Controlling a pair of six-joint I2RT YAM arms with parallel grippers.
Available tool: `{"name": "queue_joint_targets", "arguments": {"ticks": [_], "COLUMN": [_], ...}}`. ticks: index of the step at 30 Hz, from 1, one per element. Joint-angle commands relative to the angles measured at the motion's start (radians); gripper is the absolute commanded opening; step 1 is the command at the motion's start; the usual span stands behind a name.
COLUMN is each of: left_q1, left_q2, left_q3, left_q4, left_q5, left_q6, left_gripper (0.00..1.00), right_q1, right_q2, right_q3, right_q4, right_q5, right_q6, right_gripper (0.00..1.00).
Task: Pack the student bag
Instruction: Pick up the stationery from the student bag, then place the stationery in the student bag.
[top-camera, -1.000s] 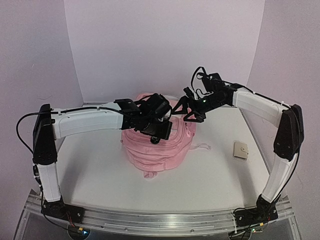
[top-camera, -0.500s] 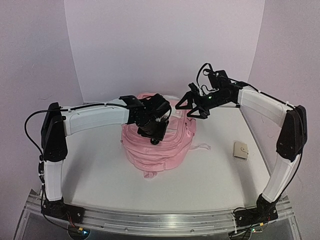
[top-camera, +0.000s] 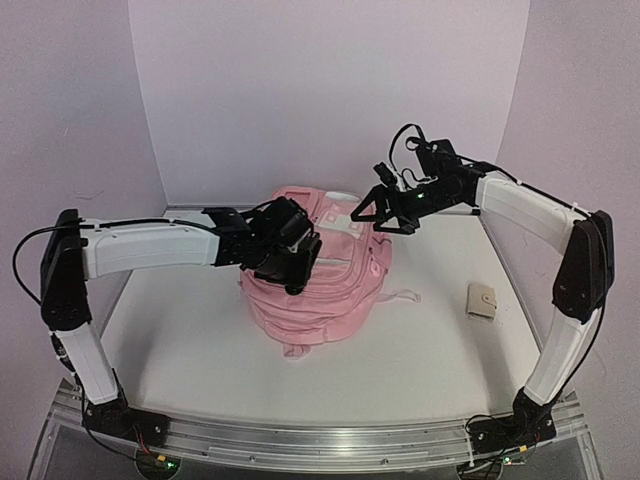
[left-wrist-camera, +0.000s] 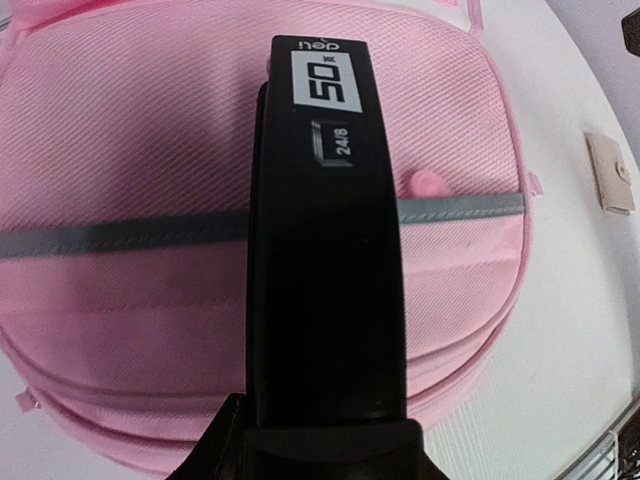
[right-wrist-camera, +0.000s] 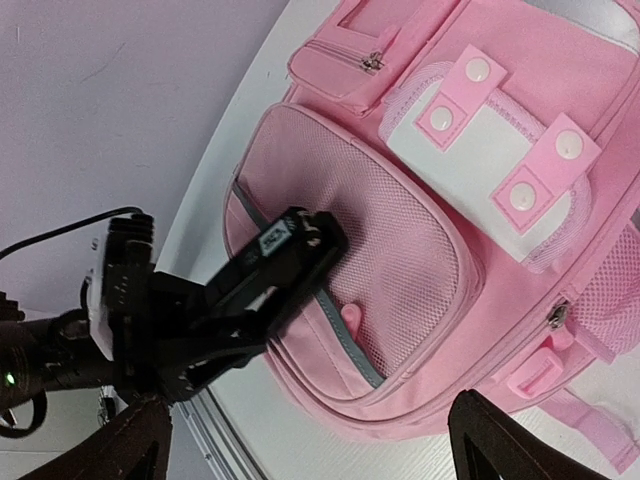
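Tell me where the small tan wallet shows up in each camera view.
Top external: the wallet lies on the table, right of the pink bag.
Left wrist: wallet at the right edge, beyond the bag.
Right wrist: not in it.
Shared landmark: the pink bag, seen in all three.

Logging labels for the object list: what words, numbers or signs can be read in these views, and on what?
"50": white label on the black stapler; the tiny letters beside it are unreadable.
"24/8": small window under that label; last digit uncertain.
"nep": above the "50", blurred, doubtful.
On the student bag and the tan wallet: no text seen.
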Motion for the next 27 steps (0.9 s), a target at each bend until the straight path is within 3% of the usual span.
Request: {"name": "queue_joint_targets", "arguments": {"ticks": [1, 6, 12, 18, 27], "left_q1": [0.022, 0.038, 0.056, 0.073, 0.075], "left_q2": [-0.217, -0.342, -0.465, -0.574, -0.677], "left_q3": [-0.136, -0.240, -0.331, -0.404, -0.484], "left_q4": [0.195, 0.241, 0.197, 0.148, 0.140], "left_q5": [-0.029, -0.061, -0.174, -0.236, -0.253], "left_q6": [-0.051, -0.097, -0.202, -0.285, -0.334], "left_gripper": [0.00, 0.00, 0.00, 0.00, 0.00], "right_q1": [0.010, 0.106, 0.290, 0.428, 0.483], "right_q2": [0.020, 0.056, 0.077, 0.164, 0.296], "right_q3": [0.090, 0.178, 0.202, 0.237, 0.283], "right_q4": [-0.056, -0.187, -0.196, -0.187, -0.120], "right_q5": [0.023, 0.190, 0.452, 0.672, 0.870], "right_q6": [-0.160, -0.405, -0.636, -0.775, -0.827], "right_gripper": [0.94, 0.81, 0.62, 0.60, 0.57]}}
